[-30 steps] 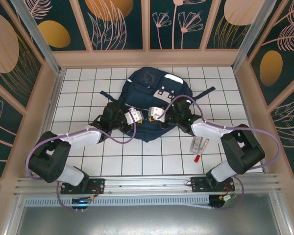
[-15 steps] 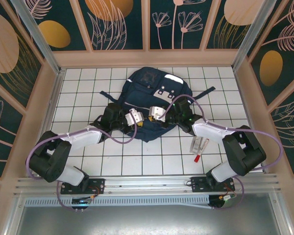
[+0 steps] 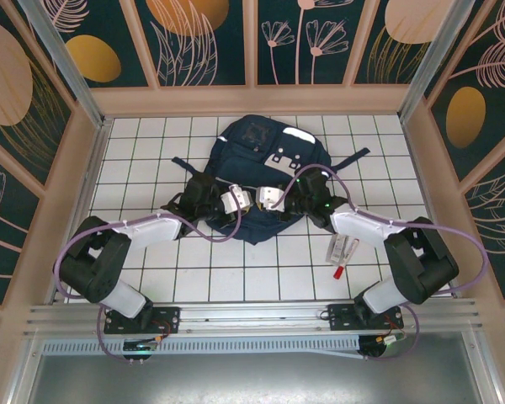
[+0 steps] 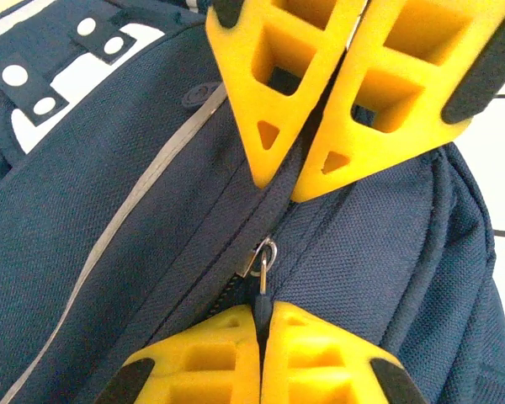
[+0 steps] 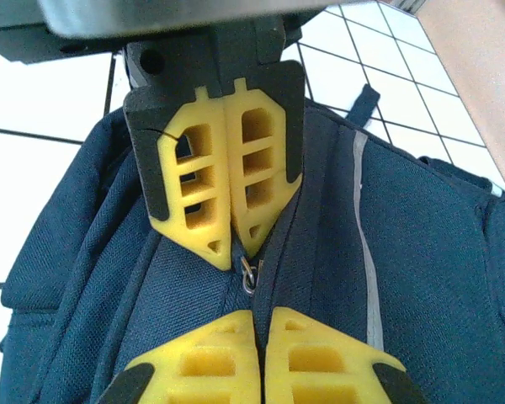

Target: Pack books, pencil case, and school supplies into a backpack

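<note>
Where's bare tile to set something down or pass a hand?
Free: far tiles left of the backpack to the left wall; the far right corner past its strap; the near strip between the arm bases. Crowded: the backpack's near end, where the left gripper and right gripper meet, and beside the right arm, where packet and pen lie.

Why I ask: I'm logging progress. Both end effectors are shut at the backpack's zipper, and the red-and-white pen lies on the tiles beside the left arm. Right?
One thing is wrong: the pen lies beside the right arm, not the left; the top external view shows it. The rest holds.
</note>
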You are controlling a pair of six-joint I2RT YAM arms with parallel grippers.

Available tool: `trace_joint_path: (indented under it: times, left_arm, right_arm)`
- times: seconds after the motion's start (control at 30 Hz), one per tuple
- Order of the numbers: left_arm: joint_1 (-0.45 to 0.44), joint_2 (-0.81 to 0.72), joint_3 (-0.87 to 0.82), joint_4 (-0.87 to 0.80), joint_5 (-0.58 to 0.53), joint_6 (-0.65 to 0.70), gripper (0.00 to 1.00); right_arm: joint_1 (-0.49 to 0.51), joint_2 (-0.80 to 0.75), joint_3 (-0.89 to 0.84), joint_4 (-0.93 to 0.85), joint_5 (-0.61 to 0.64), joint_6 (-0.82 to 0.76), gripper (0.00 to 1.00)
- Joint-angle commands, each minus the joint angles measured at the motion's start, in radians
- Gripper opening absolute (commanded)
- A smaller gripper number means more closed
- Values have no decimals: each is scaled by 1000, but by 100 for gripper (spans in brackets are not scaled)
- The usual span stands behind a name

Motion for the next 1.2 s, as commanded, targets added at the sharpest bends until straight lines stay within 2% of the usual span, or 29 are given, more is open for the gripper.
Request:
trace_joint_path:
  times: [0.0, 0.13, 0.2, 0.27, 0.33, 0.4, 0.47, 0.53, 0.67, 0.77, 0.87, 0.9, 1.0, 1.17]
  left_arm:
    - [24, -45, 30, -41, -75, -38, 0]
    - [73, -97, -10, -74, -126, -56, 0]
    - [75, -125, -41, -78, -166, -46, 0]
    - [74, -138, -63, -71, -155, -54, 0]
    - [71, -146, -51, -96, -89, -66, 0]
    - [55, -165, -58, -68, -47, -94, 0]
    - [39, -172, -72, -20, -27, -125, 0]
    - [31, -158, -59, -19, -8, -156, 0]
    - [11, -156, -79, 1, -12, -157, 0]
    - [12, -188, -117, 58, -44, -191, 0]
    - [25, -200, -103, 2, -101, -176, 0]
    - [39, -201, -101, -18, -126, -174, 0]
    - [89, -216, -108, -44, -200, -179, 0]
    - [148, -251, -121, -63, -330, -147, 0]
  right_arm:
    - [0, -61, 28, -128, 34, -121, 0]
    - [-33, -93, -18, -116, 93, -130, 0]
    - [-34, -100, -22, -104, 91, -117, 0]
    - [-34, -100, -20, -72, 55, -64, 0]
    - [-15, -100, -33, 13, -3, 26, 27]
    - [22, -94, -68, 142, -21, 115, 46]
    - [56, -58, -71, 214, -21, 175, 52]
    - [77, 0, -56, 261, -4, 232, 53]
    - [83, 115, -8, 262, 66, 236, 62]
    - [84, 171, 21, 176, 91, 158, 50]
    - [83, 156, 2, 132, 127, 105, 17]
    - [79, 139, -7, 111, 132, 76, 10]
    - [55, 88, -7, 10, 96, 3, 0]
    - [1, 34, -32, -47, 88, -94, 0]
